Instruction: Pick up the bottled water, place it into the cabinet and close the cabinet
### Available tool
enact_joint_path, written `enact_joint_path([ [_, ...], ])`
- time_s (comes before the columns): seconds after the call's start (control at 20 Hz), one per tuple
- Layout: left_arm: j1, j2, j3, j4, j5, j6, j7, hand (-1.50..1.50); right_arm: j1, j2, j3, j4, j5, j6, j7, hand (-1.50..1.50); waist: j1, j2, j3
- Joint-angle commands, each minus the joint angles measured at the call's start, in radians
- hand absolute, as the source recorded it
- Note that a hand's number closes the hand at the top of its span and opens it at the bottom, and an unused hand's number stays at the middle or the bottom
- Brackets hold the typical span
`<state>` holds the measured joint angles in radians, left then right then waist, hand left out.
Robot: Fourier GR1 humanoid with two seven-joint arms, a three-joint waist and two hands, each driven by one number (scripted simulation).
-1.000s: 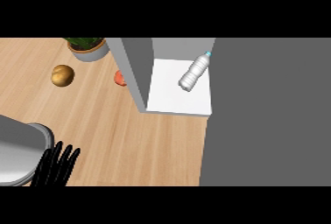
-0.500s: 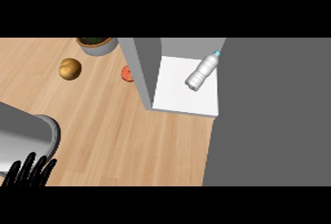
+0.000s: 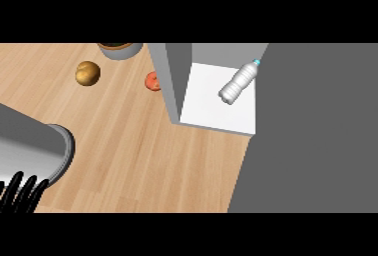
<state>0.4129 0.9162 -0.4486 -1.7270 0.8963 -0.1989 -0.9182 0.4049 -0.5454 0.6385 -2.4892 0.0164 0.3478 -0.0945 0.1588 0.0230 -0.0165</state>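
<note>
Where bottled water lies, near cabinet edge.

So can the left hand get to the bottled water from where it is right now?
Probably not directly: the left hand sits at the lower-left corner, and the cabinet's grey wall stands between it and the bottled water.

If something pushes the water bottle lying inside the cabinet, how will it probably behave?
The water bottle lies on its side on the white cabinet floor, so a sideways push would probably make it roll. Its ribbed, clear body suggests thin plastic, likely light and a little soft when squeezed. Lying flat, it can hardly tip.
</note>
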Motion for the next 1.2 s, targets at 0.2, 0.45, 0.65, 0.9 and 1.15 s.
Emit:
enact_joint_path([
  [0.2,-0.006,0.031,0.026,-0.002,0.016,-0.046,0.000,-1.50,-0.106,0.096,0.095,0.055,-0.034,-0.025,0.182,1.50,0.011,0.013,-0.003],
  [0.45,-0.011,0.048,0.051,0.002,0.030,-0.056,0.002,-1.50,-0.101,0.126,0.052,0.075,-0.068,-0.038,0.194,1.50,0.022,0.025,-0.004],
  [0.65,-0.021,0.063,0.064,-0.013,0.027,-0.064,0.006,-1.50,-0.084,0.158,0.051,0.114,-0.121,-0.030,0.180,1.50,0.039,0.037,0.000],
  [0.9,-0.021,0.067,0.076,-0.007,0.033,-0.068,0.011,-1.50,-0.081,0.202,0.024,0.163,-0.215,-0.031,0.190,1.50,0.051,0.047,0.004],
  [1.15,-0.017,0.073,0.089,0.001,0.048,-0.087,0.015,-1.50,-0.188,0.260,-0.044,0.266,-0.305,-0.047,0.246,1.50,0.055,0.042,0.005],
])
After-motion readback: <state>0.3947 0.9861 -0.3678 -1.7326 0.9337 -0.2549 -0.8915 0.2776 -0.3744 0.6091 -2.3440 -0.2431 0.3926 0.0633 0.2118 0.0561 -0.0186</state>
